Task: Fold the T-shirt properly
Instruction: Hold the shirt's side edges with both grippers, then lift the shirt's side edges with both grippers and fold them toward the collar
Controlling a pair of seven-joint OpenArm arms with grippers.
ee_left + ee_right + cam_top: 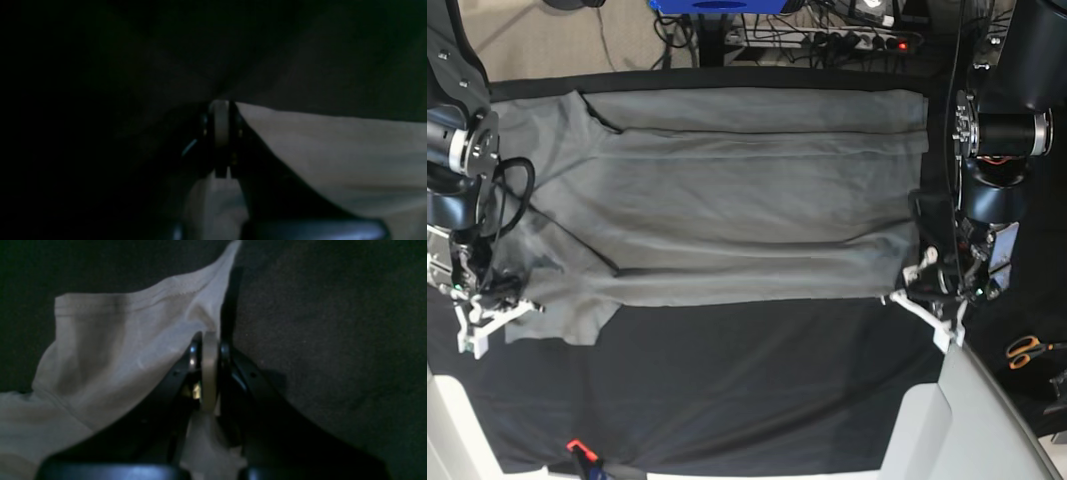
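a grey t-shirt [737,200] lies spread flat across the black cloth sheet [757,390] covering the table, its long axis running side to side in the base view, one sleeve [562,310] jutting toward the near edge at that view's left. the left gripper [924,297] sits at the shirt's near corner on the base view's right, jaws closed on the fabric edge; the right gripper [489,312] sits at the sleeve end on the left, jaws likewise pinched shut on cloth. orange-handled scissors [1027,350] lie on the sheet well apart from the shirt, beyond the left arm. a small red-tipped object [577,448] lies at the sheet's near edge. cables and a power strip [867,40] crowd the floor past the far edge, beside a blue object [717,5]. pale panels [967,420] rise at the near corners.

only the base view shows the shirt whole and both arms at once. the right wrist view shows what it cannot: the stitched hem of the t-shirt [100,340] lifted in a peak by the right gripper [210,336], with cloth bunched between the closed jaws. the left wrist view is very dark, showing the left gripper [222,106] shut with a pale fold of the t-shirt [333,156] trailing from it over the dark sheet.
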